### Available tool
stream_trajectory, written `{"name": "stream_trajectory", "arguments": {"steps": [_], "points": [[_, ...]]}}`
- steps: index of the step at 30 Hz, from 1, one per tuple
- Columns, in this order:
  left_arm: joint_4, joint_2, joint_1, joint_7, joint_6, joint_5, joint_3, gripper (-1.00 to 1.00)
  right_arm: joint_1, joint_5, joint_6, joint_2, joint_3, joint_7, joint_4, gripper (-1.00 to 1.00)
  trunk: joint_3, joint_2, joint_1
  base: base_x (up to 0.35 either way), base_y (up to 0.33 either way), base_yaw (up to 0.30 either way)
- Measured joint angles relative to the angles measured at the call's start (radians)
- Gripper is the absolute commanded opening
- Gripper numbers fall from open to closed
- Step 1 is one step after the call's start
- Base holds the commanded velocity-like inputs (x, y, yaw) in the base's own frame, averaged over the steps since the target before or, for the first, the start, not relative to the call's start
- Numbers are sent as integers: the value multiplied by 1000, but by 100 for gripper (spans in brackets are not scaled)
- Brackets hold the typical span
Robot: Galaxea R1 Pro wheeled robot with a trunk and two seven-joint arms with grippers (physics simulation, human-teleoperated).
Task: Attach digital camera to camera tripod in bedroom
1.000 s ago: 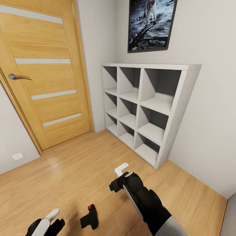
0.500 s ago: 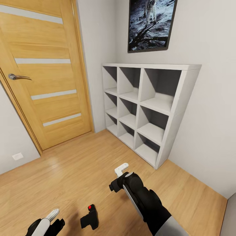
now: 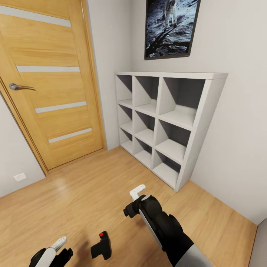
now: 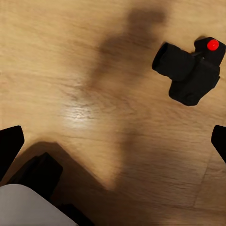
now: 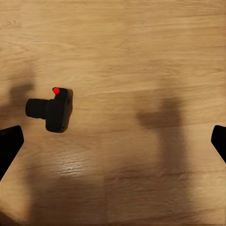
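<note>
The digital camera (image 3: 101, 245), black with a red button on top, lies on the light wood floor (image 3: 85, 193) between my two arms. It also shows as the camera (image 4: 190, 70) in the left wrist view and as the camera (image 5: 51, 110) in the right wrist view. My left gripper (image 3: 59, 244) hangs just left of it, open, fingers (image 4: 10, 146) wide apart and holding nothing. My right gripper (image 3: 137, 191) hovers farther forward and to the right, also open, fingers (image 5: 9, 143) spread over bare floor. The camera tripod is out of view.
A closed wooden door (image 3: 48, 85) with a metal handle stands ahead on the left. A white cube shelf (image 3: 170, 118) lines the right wall under a framed moon picture (image 3: 170, 27). A grey corner (image 3: 260, 244) of something shows at the bottom right.
</note>
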Motion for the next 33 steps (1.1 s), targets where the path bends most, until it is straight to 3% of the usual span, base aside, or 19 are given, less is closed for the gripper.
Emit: {"name": "stream_trajectory", "arguments": {"steps": [8, 19, 33], "points": [[-17, 18, 1, 5, 11, 5, 2, 100, -9, -2, 17, 0, 1, -4, -40, 100, 0, 0, 0, 0, -209, 0], [-22, 21, 1, 8, 13, 6, 3, 100, -11, -6, 21, 0, 3, -4, -61, 100, 0, 0, 0, 0, -135, 19], [-23, 19, 0, 8, 14, 7, 2, 100, -12, -12, 23, 0, 3, -5, -64, 100, 0, 0, 0, 0, -19, 204]]}}
